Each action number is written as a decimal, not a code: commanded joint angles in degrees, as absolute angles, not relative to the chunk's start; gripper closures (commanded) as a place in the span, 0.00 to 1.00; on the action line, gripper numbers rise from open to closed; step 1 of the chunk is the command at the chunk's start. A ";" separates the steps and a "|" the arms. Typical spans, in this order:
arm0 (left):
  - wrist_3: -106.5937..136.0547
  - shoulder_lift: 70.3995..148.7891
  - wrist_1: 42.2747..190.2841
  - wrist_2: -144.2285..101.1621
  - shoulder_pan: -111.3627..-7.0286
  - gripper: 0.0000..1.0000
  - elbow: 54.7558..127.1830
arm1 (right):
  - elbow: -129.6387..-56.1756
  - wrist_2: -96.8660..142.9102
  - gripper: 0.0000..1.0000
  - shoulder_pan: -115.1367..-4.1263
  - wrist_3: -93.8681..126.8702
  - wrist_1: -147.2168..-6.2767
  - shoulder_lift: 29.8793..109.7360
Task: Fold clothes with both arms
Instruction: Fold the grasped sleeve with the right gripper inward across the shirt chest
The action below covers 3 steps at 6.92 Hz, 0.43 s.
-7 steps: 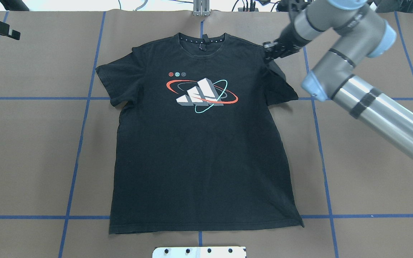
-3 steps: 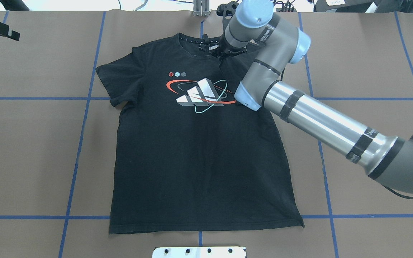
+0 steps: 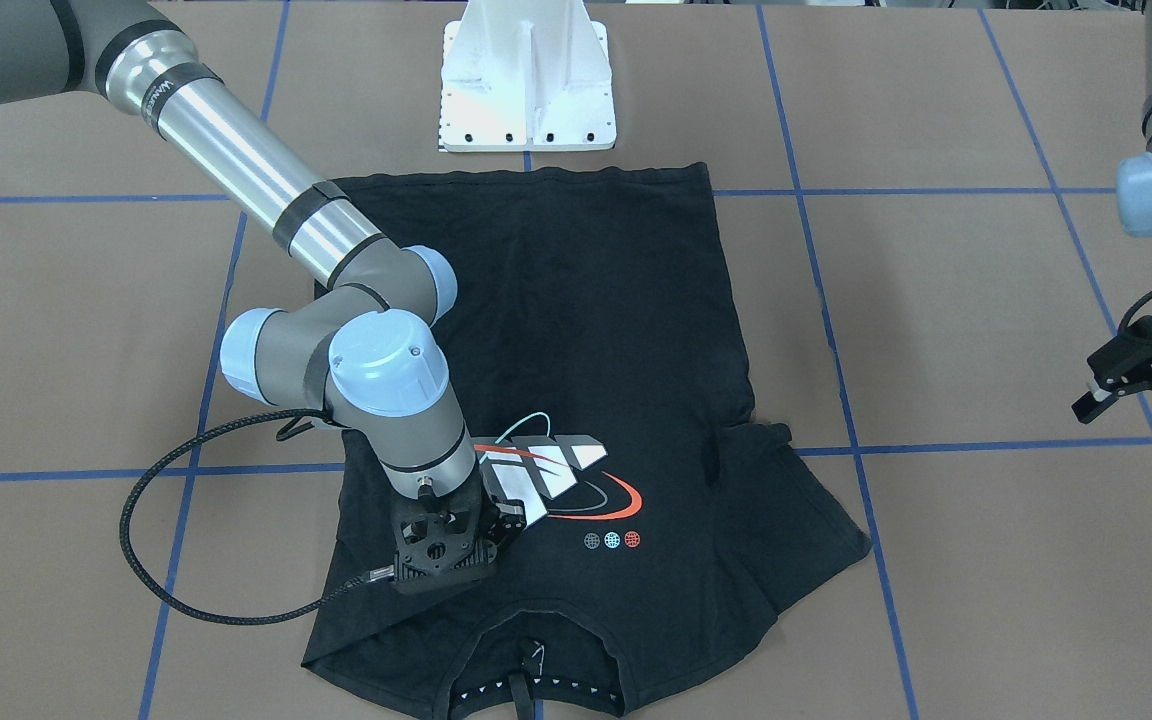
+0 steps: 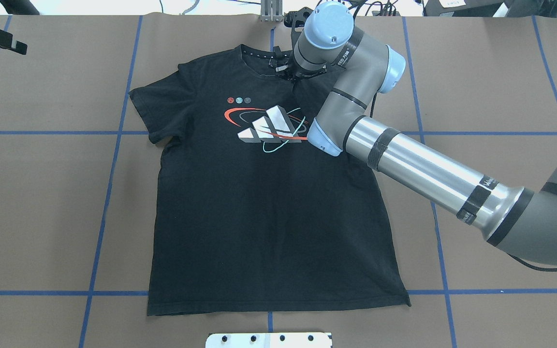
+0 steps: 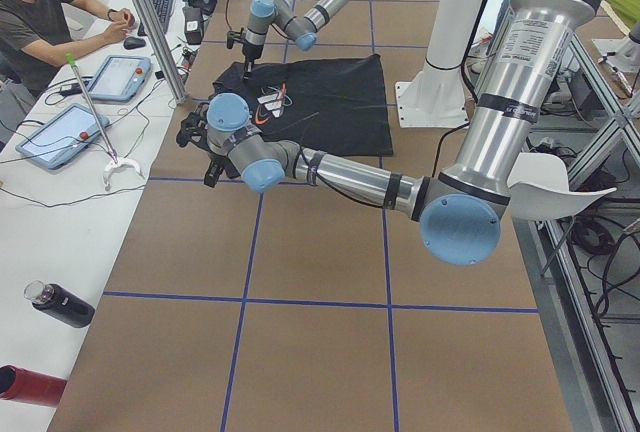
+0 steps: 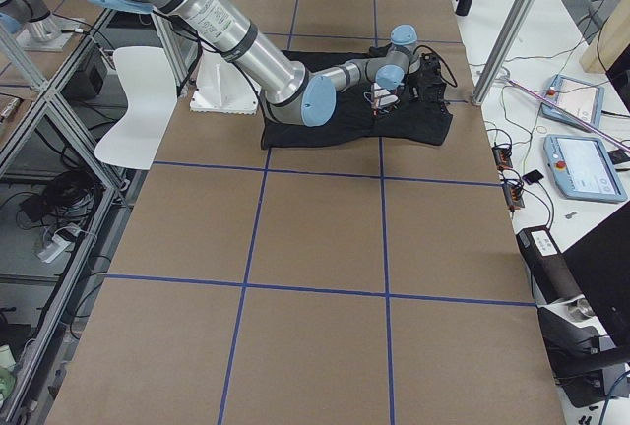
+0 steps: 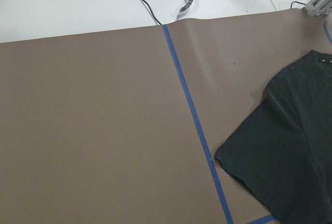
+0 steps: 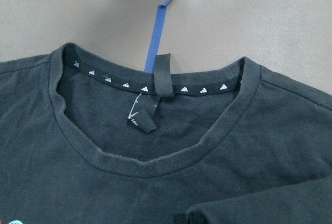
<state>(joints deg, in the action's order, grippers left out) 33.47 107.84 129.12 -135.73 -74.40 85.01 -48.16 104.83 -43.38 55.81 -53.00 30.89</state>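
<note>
Under the right gripper (image 3: 444, 565), just starting to open on a folded-over flap of the T-shirt (image 3: 616, 330), lying print-up on the tabletop (image 3: 986, 560); hanging the left gripper (image 3: 1131, 390) open, empty, well aside. Judging limp, light cloth: gripping best at hems, seams.

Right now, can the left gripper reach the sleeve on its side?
Probably yes: bare table lies between the left gripper and that sleeve, and the right arm is over the shirt's other side.
</note>
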 commanded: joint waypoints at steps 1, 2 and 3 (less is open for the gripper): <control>37.23 110.63 129.29 -135.53 -71.65 0.00 83.77 | -51.04 110.43 0.00 -45.42 58.86 -53.08 31.46; 42.49 112.05 131.38 -133.53 -69.11 0.00 83.24 | -56.89 115.44 0.00 -47.53 61.76 -53.09 34.95; 49.67 112.76 135.31 -125.59 -63.77 0.00 82.45 | -63.30 119.66 0.00 -48.94 63.53 -53.17 38.81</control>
<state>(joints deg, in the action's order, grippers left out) 42.26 111.55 131.66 -132.25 -68.84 83.31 -56.31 114.36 -47.02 61.00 -53.09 34.71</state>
